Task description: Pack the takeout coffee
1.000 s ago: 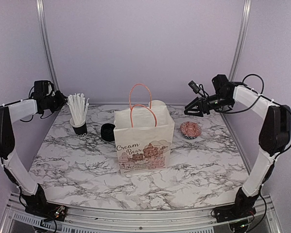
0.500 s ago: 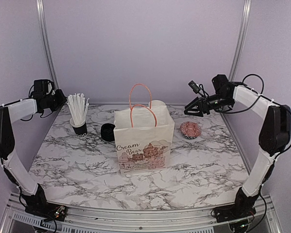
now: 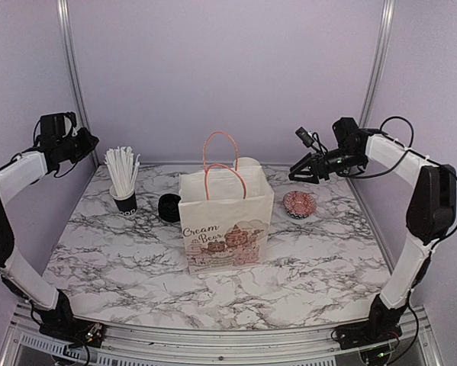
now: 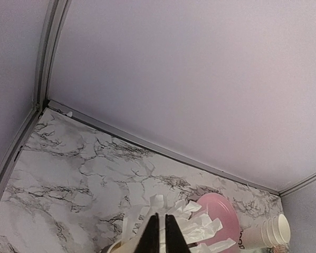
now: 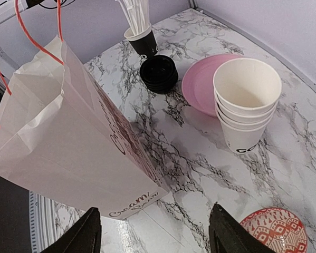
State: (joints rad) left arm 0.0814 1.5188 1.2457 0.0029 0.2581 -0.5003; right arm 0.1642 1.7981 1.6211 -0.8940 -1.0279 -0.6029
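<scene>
No takeout coffee shows in any view. A white paper bag (image 3: 226, 221) with red handles and "Cream Bear" print stands upright mid-table; the right wrist view sees its side (image 5: 68, 142). My left gripper (image 3: 93, 142) hangs high at the far left, above and left of a black cup of white straws (image 3: 123, 183). In the left wrist view it (image 4: 159, 237) is shut with nothing between its fingers. My right gripper (image 3: 297, 174) hovers at the back right, above the table. Its wrist view shows it (image 5: 158, 232) open and empty.
Stacked lidless white cups (image 5: 246, 108) stand behind the bag beside a pink plate (image 5: 200, 84). A stack of black lids (image 3: 169, 207) lies left of the bag. A red patterned bowl (image 3: 299, 203) sits to its right. Metal frame posts rise at both back corners.
My left arm has lifted and drawn back to the left, away from the straws, and its jaws have closed. The right arm has not moved.
</scene>
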